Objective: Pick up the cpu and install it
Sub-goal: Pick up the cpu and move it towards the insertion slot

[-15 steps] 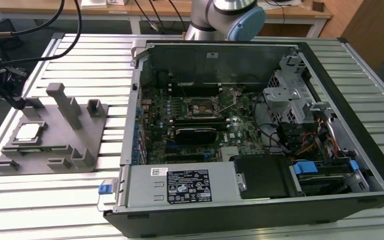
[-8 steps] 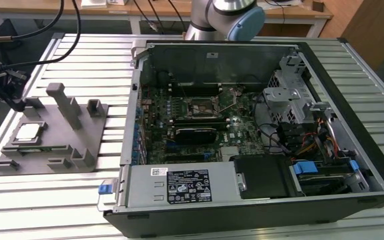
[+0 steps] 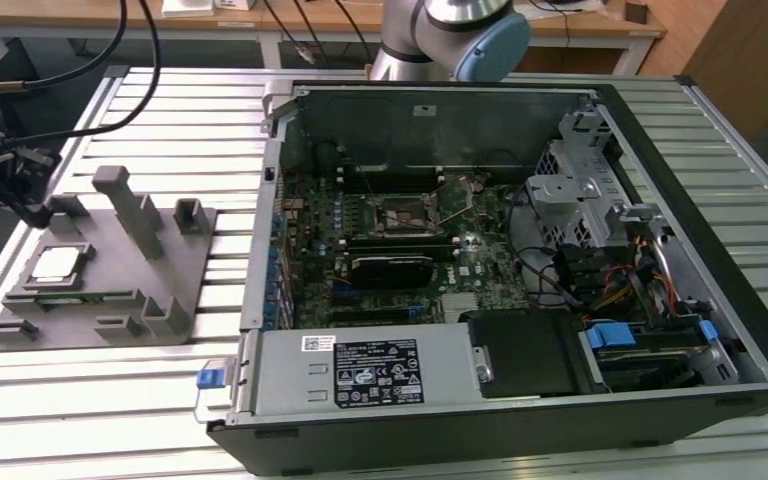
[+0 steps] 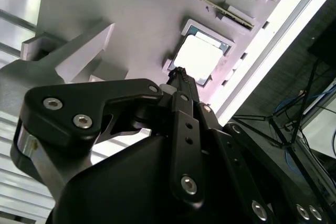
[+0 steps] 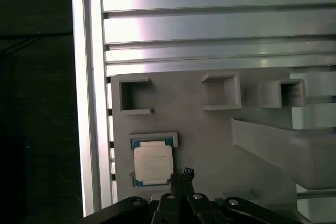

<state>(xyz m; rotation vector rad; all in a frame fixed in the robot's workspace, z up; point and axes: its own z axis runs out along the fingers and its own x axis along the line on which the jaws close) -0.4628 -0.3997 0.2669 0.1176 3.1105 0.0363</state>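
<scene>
Hand [image 5: 186,173] near cpu [image 5: 152,163] — cpu in grey fixture [image 5: 210,145]

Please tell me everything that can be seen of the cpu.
The cpu is a small flat square chip with a pale, shiny metal top and a thin greenish rim. It lies flat, metal side up, in a shallow framed recess of the grey fixture plate, at the exterior view's left, outside the computer case. Nothing lies on it. In the first wrist view the gripper appears beside one edge; whether it touches the chip cannot be told.
</scene>
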